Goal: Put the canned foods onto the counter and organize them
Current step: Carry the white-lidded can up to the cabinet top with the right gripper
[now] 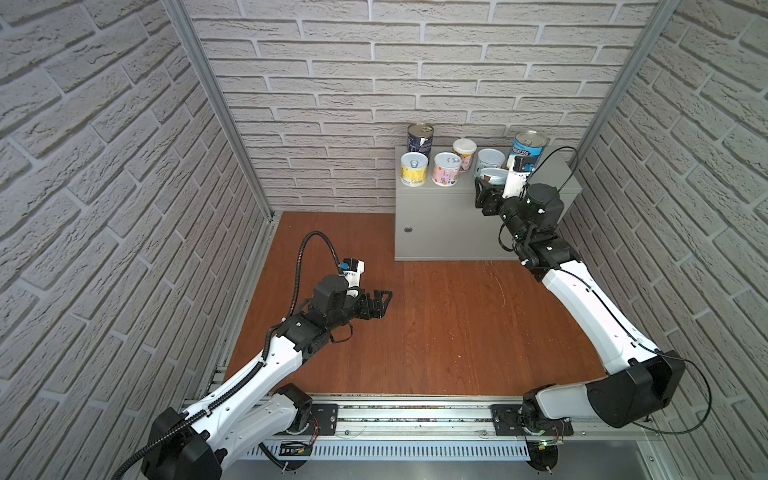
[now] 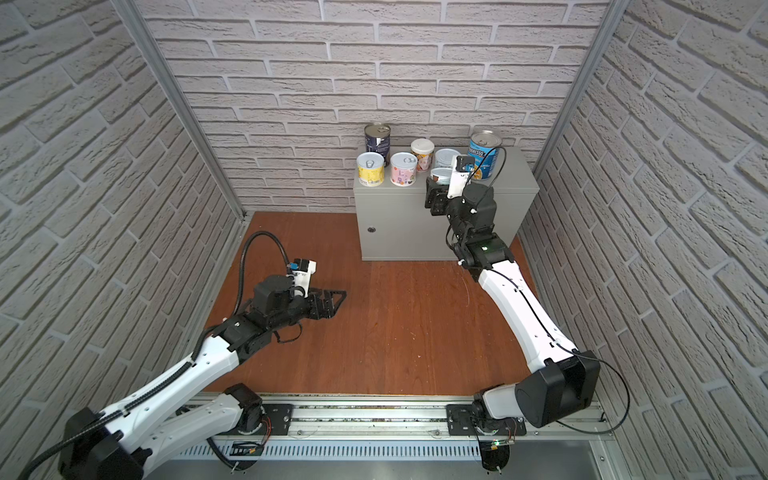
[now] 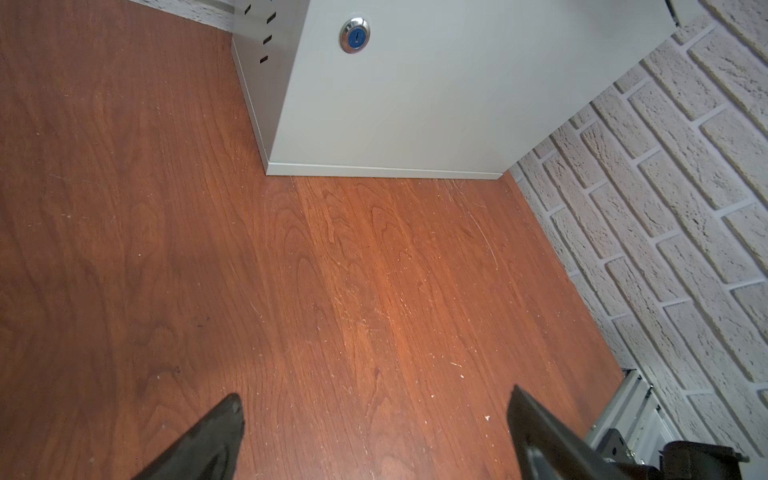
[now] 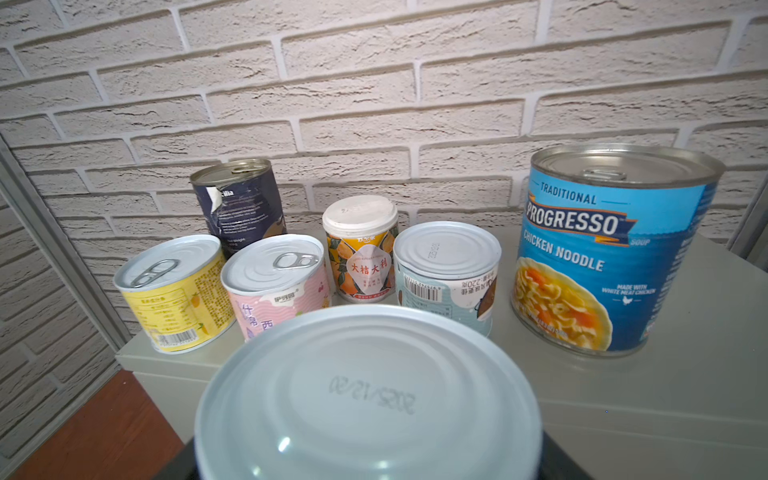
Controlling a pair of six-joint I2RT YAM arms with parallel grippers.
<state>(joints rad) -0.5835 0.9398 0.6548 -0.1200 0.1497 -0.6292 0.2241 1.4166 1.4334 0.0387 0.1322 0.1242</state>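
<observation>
Cans [image 4: 446,266], six sealed on counter [image 4: 623,395], seventh can [image 4: 365,399] pinched by right gripper [image 1: 491,183], left gripper [image 3: 374,415] spread over floor [image 3: 374,270]

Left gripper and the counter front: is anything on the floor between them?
Nothing. In the left wrist view only bare wooden floor stretches from the left gripper, jaws open, to the counter front; both top views agree.

A: Light OK?
B: Bright, even, from above. Warm sheen on floor [image 3: 415,270]. Soft shadows only.
A: Focus?
B: Sharp in both top views, brick walls [image 1: 104,166] bowed at edges. Nearest can [image 4: 365,395] blurred in right wrist view, small glare spots on lid.
</observation>
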